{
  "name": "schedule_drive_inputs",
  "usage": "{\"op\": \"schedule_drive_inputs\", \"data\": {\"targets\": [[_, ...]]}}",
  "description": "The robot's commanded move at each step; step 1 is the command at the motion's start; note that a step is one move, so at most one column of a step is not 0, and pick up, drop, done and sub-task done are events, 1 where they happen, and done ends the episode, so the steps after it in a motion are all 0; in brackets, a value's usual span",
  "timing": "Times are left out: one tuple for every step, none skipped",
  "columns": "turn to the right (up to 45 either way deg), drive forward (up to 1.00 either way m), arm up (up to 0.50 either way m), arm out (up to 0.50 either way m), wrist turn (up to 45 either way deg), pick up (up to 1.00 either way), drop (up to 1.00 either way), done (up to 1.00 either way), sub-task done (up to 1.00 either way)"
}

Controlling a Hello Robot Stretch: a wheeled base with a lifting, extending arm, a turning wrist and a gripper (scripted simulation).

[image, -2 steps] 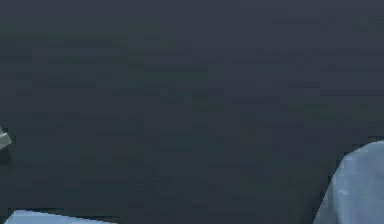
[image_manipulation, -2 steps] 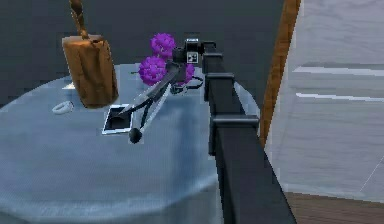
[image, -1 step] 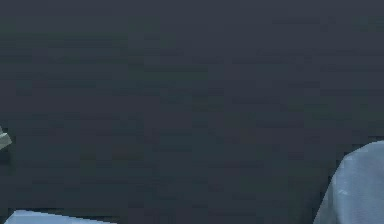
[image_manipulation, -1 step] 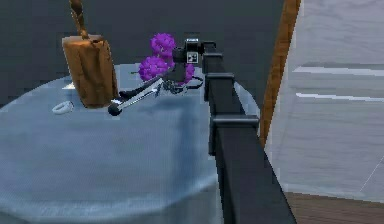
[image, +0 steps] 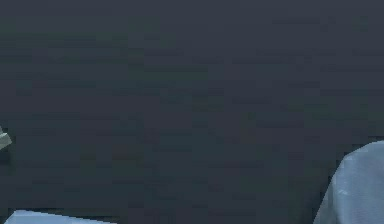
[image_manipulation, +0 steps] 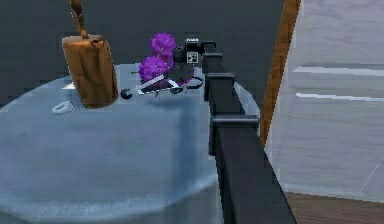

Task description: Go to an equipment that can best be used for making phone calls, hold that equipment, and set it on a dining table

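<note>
At the far end of the arm (image_manipulation: 235,140), the gripper (image_manipulation: 158,88) sits next to purple blobs (image_manipulation: 155,58) above a round blue-grey table (image_manipulation: 100,160); I cannot tell whether it holds anything. No phone is plain, but a small dark thing (image_manipulation: 127,94) just left of the fingers may be it. This looks like the grasping step. Next comes a clean lift, clear of the brown wooden cylinder (image_manipulation: 90,68). Beyond are a dark wall (image: 190,100) and a white door (image_manipulation: 335,100).

so the arm (image_manipulation: 236,135) is basically a chunky dark square bar built in stepped sections, with one little white square (image_manipulation: 190,52) with black marks at its far end, plus the dark gripper (image_manipulation: 152,90) and its two skinny fingers (image_manipulation: 160,87) at that same end
</note>
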Motion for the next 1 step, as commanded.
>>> {"op": "schedule_drive_inputs", "data": {"targets": [[0.0, 0.0, -0.04, 0.0, 0.0, 0.0, 0.0, 0.0, 0.0]]}}
